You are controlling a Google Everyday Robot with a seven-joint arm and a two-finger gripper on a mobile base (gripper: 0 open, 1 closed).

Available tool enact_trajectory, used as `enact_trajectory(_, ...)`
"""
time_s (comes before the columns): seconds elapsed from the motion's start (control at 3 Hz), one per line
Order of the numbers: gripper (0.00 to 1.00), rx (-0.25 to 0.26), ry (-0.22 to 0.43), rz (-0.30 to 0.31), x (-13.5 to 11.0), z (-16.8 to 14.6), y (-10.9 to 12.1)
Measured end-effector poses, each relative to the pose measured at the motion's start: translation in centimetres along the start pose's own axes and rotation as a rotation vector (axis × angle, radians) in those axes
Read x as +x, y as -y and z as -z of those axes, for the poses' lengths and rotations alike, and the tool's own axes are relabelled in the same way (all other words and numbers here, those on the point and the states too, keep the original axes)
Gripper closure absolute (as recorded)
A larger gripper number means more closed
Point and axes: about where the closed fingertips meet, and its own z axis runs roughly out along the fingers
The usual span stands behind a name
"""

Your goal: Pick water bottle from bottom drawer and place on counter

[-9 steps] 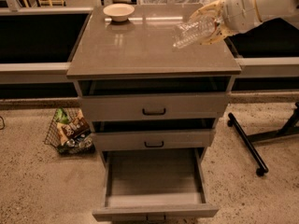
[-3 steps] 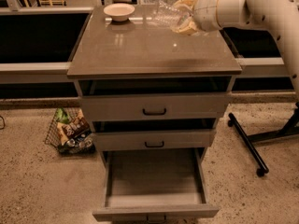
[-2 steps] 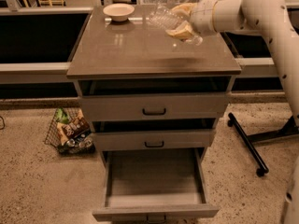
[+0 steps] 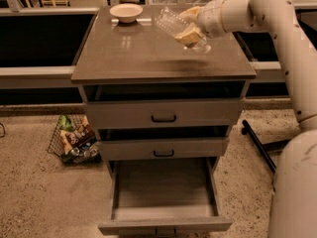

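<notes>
My gripper (image 4: pixel 190 28) is over the far right part of the counter (image 4: pixel 133 53) and is shut on the water bottle (image 4: pixel 173 25), a clear ribbed bottle held tilted, its upper end pointing left and up, its lower end close above the counter top. The bottom drawer (image 4: pixel 163 192) is pulled open at the foot of the cabinet; its flat grey floor holds nothing.
A cream bowl (image 4: pixel 126 12) sits at the counter's far left corner. A wire basket of colourful snack packets (image 4: pixel 74 139) stands on the floor left of the cabinet. A black stand leg (image 4: pixel 257 148) lies on the floor at right. My white arm (image 4: pixel 292 83) runs down the right side.
The gripper with the bottle has moved from the counter's right edge to the left, then lowered slightly toward the counter top. The drawers have not moved.
</notes>
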Motion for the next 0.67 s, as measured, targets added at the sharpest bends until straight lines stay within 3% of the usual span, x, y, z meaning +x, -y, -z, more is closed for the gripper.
enact_trajectory(0.67, 1.0, -0.108, -0.128, -0.099, 3.5, -3.1, -1.8)
